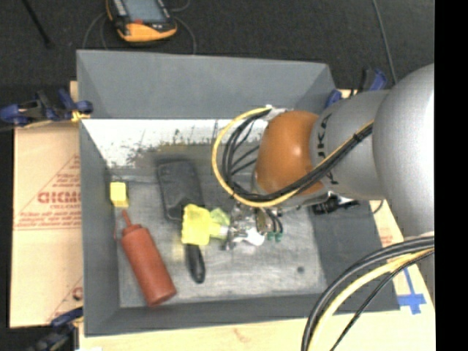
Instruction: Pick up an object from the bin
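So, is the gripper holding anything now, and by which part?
Cannot tell: the gripper is low, right beside the yellow tool with the black handle, mid-bin.

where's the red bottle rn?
Camera view, lower-left of the bin: the red bottle lies flat below the small yellow block, left of the black-handled yellow tool.

Grey metal bin (pixel 102 196), floor scuffed; red bottle (pixel 147 263) matt plastic; orange wrist cover (pixel 287 151) glossy.

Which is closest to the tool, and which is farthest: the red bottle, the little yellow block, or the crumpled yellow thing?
1. The crumpled yellow thing, mid-bin, right beside the tool on its left.
2. The red bottle, lying in the bin's lower left.
3. The little yellow block, far left by the wall.
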Available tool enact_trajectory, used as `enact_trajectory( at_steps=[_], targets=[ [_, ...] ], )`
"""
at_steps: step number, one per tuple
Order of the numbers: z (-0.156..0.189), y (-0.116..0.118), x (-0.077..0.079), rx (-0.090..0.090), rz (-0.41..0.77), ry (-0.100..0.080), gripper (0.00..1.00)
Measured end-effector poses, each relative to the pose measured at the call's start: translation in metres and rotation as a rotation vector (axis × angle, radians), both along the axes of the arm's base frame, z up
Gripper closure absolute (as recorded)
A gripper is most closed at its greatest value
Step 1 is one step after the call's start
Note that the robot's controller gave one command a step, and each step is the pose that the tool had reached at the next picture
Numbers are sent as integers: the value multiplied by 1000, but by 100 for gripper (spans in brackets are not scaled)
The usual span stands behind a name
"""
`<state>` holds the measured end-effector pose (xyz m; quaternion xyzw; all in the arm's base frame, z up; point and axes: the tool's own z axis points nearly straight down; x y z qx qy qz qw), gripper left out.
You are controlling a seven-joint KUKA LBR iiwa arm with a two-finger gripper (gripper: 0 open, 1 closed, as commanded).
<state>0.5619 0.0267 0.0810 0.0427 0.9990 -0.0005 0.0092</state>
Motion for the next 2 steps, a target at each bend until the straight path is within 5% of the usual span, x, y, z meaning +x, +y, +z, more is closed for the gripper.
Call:
enact_trajectory(
  at_steps=[2],
  targets=[
    [26, 0, -1, 1, 0, 13, 100]
  ],
)
